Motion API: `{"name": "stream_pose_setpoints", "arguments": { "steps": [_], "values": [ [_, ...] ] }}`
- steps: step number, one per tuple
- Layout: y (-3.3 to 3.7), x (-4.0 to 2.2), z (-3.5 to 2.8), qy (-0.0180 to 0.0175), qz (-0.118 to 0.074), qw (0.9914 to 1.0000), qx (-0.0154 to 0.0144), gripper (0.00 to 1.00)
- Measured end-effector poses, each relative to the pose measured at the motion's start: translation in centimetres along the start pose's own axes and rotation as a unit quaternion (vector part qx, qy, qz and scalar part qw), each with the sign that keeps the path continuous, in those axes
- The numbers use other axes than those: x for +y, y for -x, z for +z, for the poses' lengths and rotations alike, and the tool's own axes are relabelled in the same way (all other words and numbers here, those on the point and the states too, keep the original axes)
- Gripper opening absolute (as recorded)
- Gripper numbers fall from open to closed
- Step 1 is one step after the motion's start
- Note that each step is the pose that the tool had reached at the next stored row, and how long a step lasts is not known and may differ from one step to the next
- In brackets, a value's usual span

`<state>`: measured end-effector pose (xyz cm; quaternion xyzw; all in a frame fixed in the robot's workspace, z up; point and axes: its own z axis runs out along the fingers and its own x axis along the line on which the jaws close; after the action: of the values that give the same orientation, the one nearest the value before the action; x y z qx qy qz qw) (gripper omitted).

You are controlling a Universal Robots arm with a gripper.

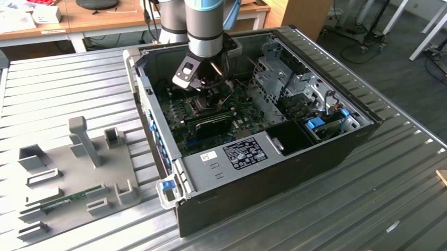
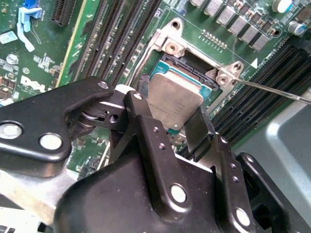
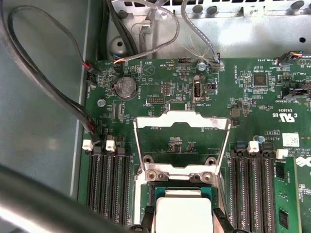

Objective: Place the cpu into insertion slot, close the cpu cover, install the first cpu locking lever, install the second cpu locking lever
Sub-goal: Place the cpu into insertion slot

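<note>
Ribbed silvery metal table (image 1: 391, 172) across most of the exterior view, grooves running from that view's left to its right, soft even light on the ridges. Behind it, at the far left, a wooden desk (image 1: 104, 21) on a white frame, with papers (image 1: 18, 18) and a dark round base (image 1: 96, 4) on top. Towards the exterior view's right, a light wooden panel (image 1: 300, 15). Beyond that, dark grey floor (image 1: 380, 65), with a dark wheeled stand (image 1: 353, 36) and slanted white legs (image 1: 429, 31) at the edge.
</note>
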<state>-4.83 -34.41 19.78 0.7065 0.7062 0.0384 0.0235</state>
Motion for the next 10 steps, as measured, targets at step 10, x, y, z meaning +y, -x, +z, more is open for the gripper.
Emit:
{"name": "stream_pose_setpoints", "arguments": {
  "steps": [10],
  "values": [
    [-0.38, -0.02, 0.16, 0.0000, 0.000, 1.00000, 0.0008, 0.54]
  ]
}}
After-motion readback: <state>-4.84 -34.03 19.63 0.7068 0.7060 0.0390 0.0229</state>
